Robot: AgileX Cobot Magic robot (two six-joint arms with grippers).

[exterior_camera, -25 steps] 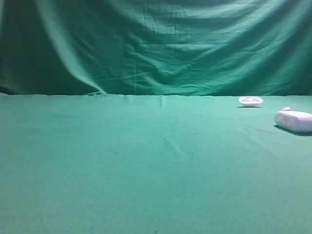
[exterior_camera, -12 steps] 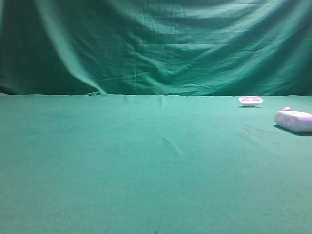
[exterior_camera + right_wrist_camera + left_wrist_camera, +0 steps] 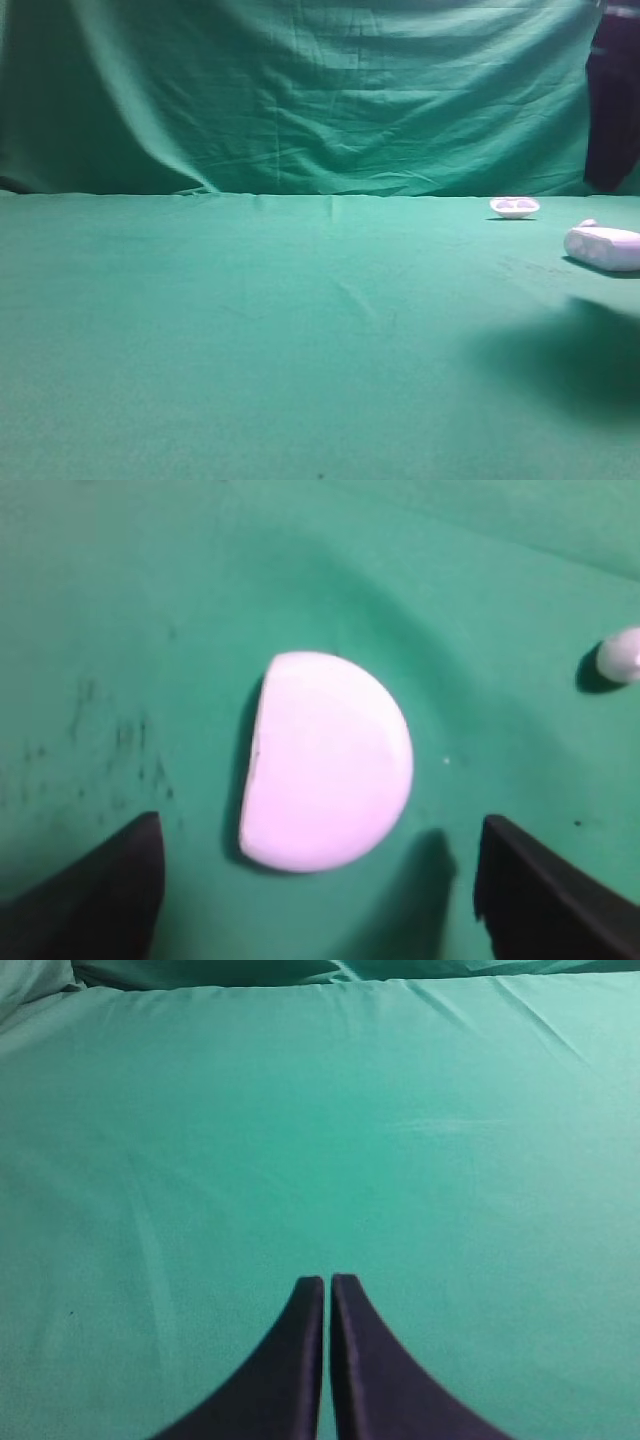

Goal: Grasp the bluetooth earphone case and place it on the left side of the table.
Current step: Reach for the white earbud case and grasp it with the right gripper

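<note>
The right gripper (image 3: pixel 318 880) hangs above the bluetooth earphone case (image 3: pixel 327 760), fingers spread wide, one tip at each lower corner of the wrist view and the case between them — not yet touched. In the high view the case (image 3: pixel 603 247) lies on the table (image 3: pixel 300 330) at the far right edge, with the shallow white dish (image 3: pixel 514 207) behind it and a dark arm (image 3: pixel 612 100) showing at the upper right.

The job now, as I read it: come straight down, keep the case centred, and close across its narrower width so the smooth plastic doesn't squirt out. The tiny white piece (image 3: pixel 620 655) sits near, off to the right — worth keeping the finger clear of it.

The left gripper (image 3: pixel 327 1282) rests low over bare cloth, fingers pressed together, holding nothing.

No brand, label or writing is readable on the case or anywhere else.
</note>
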